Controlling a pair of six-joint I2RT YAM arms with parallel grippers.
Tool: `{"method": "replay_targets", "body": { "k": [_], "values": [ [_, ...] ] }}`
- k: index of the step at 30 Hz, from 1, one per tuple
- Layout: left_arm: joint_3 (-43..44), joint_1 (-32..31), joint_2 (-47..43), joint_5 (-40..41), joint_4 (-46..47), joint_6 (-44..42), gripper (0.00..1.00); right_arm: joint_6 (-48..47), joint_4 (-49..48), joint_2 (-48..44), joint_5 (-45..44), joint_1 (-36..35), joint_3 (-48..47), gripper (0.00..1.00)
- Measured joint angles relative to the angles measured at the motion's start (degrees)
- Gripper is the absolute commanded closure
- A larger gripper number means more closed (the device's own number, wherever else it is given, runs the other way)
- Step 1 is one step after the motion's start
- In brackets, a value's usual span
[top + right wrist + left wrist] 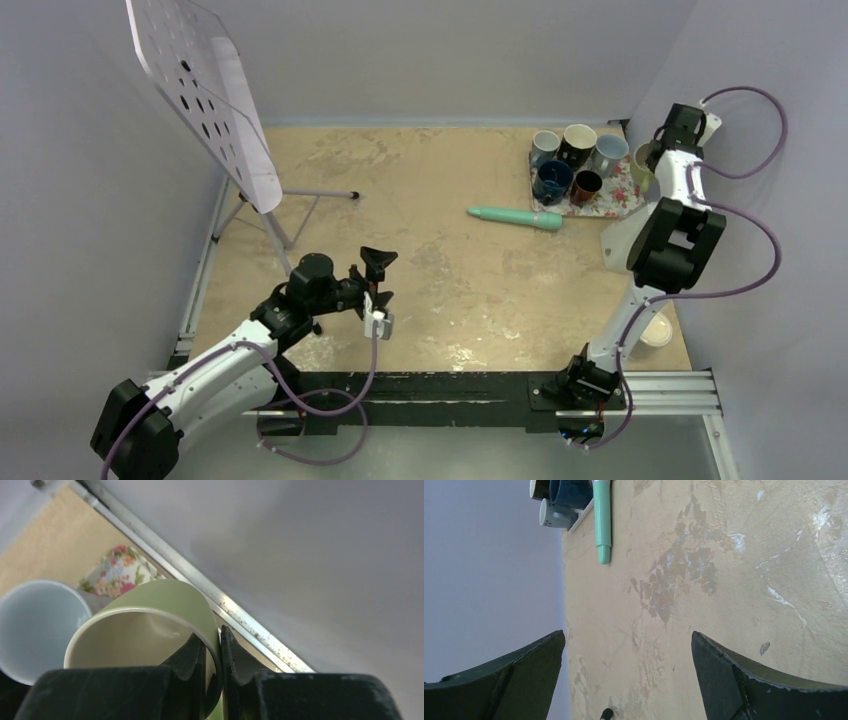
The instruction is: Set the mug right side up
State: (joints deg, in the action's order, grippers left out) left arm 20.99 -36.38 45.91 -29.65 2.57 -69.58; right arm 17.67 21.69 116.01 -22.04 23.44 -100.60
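Item: green mug point(150, 600), at the far right corner just beside the flowered tray point(112, 572); my right pincer point(212, 637) was clamped on its wall, one finger inside, one outside; my left pincer point(628, 637) hung spread apart over the table point(724, 555), holding nothing. Step in hand, by my judgement: the turn itself; next needed: mouth rolled upward, base set down flat, then release.
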Motion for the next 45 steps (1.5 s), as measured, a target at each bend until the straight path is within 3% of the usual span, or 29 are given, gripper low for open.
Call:
{"method": "replay_targets", "body": {
  "k": [8, 19, 24, 31, 32, 33, 37, 45],
  "values": [
    [0.11, 0.02, 2.54, 0.57, 0.04, 1.27, 0.00, -2.47, 7.56, 10.14, 2.23, -0.55, -7.87, 1.00],
    [0.81, 0.37, 4.39, 1.53, 0.24, 1.22, 0.00, 1.88, 10.93, 14.12, 6.54, 0.57, -14.56, 0.99],
    [1.03, 0.37, 4.46, 1.64, 0.33, 0.96, 0.00, 3.82, 11.56, 15.54, 9.68, 1.29, -15.74, 0.52],
    [1.07, 0.37, 4.44, 1.64, 0.31, 0.96, 0.00, 4.11, 12.11, 14.43, 9.22, 1.36, -15.74, 0.31],
    [1.07, 0.37, 4.39, 1.62, 0.28, 0.96, 0.00, 3.91, 12.11, 13.31, 9.09, 1.33, -14.75, 0.07],
    [1.07, 0.37, 4.31, 1.60, 0.22, 0.96, 0.00, 3.72, 12.15, 11.52, 9.11, 1.33, -13.18, 0.02],
    [1.07, 0.37, 3.54, 1.22, -0.46, 0.98, 0.00, 3.54, 11.39, 4.37, 9.05, 1.42, -8.02, 0.01],
    [2.60, 0.35, 0.44, -0.98, -5.55, 1.03, 0.00, 6.10, 2.86, -12.61, 3.87, 3.08, 12.24, 0.01]
  ]
}}
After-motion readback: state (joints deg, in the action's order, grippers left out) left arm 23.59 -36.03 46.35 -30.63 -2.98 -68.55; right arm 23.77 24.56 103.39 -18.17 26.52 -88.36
